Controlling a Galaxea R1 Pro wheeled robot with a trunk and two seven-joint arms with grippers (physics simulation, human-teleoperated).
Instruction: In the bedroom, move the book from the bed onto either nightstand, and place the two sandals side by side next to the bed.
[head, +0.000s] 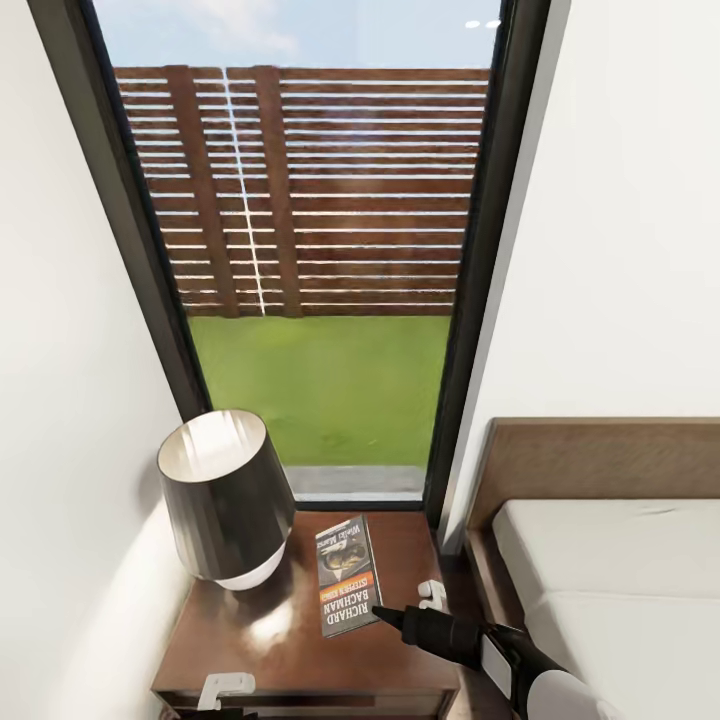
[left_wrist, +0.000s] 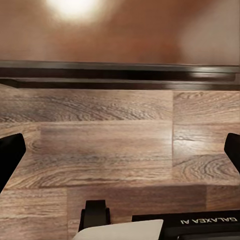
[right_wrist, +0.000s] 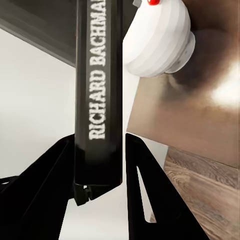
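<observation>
The head view looks down on the nightstand, a dark brown glossy cabinet standing against the tall window, with the bed just beside it. The book shows its cover here, with the orange band and the lettering RICHARD BACHMAN, over the nightstand's top, beside a lamp with a dark shade. The right gripper reaches in from the bed side and meets the book's near corner. From this angle the fingers themselves are too small to make out, and whether the book lies flat on the top or is held just above it cannot be told.

The right wrist view supplies what the head view lacks. The book runs straight out between the two black fingers, seen edge-on along its spine, and the jaws pinch its end, the right gripper closed on it. Beyond the fingertips lie the lamp's white base and the glossy nightstand top, with the wood-plank floor past its edge.

The left wrist view faces the wood-plank floor and the nightstand's lower front edge. The left gripper has its jaws spread wide, one dark fingertip at each side of the frame, with nothing between them.
</observation>
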